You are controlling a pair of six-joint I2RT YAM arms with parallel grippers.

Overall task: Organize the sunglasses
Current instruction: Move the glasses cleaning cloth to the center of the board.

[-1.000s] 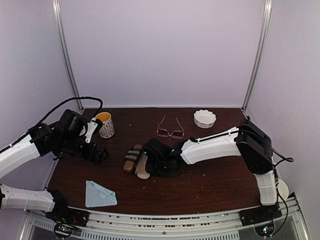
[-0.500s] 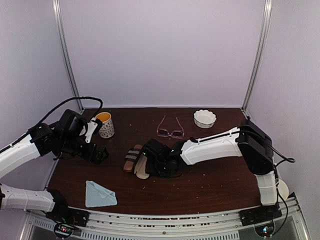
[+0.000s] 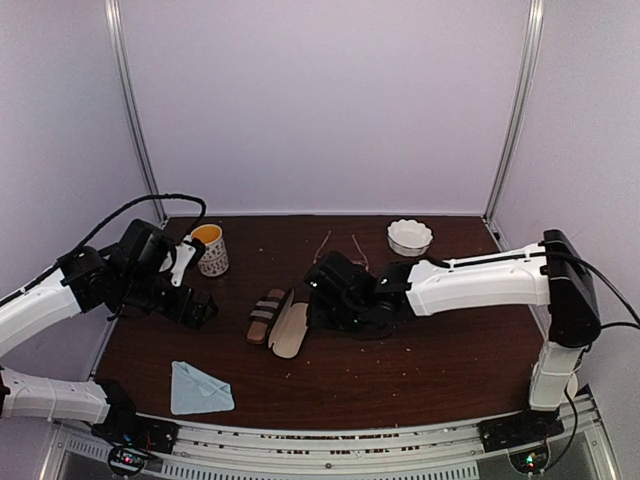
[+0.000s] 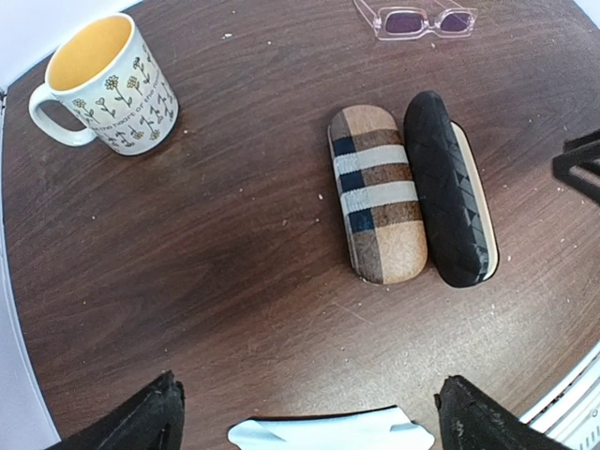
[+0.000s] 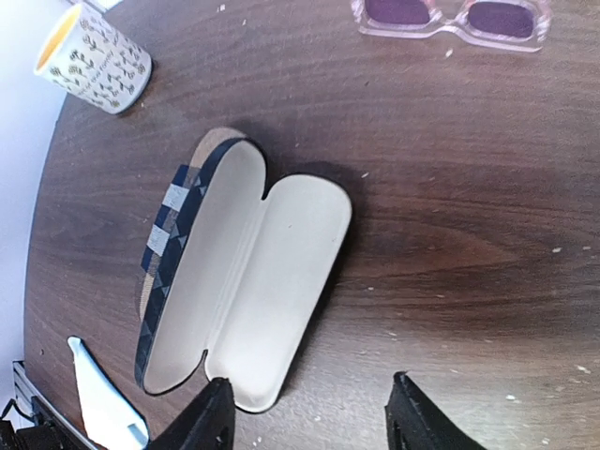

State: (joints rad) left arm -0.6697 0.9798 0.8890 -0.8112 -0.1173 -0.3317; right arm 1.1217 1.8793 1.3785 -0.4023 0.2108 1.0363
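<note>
Cases crowd the desk (image 4: pixel 234 253)
Open black case (image 5: pixel 272 272) touches striped case (image 4: pixel 375 192); pink sunglasses (image 5: pixel 450 19) beyond; left pincer (image 4: pixel 309 422) and right pincer (image 5: pixel 309 412) apart.

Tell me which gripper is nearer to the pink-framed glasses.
Right. The right gripper hovers just in front of the pink-framed glasses, open and empty. The left gripper sits far off to their left, in front of the mug.

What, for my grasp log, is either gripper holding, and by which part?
Nothing is held. Both stand open: the left gripper over the dark wooden table, the right gripper above the opened black oblong case.
</note>
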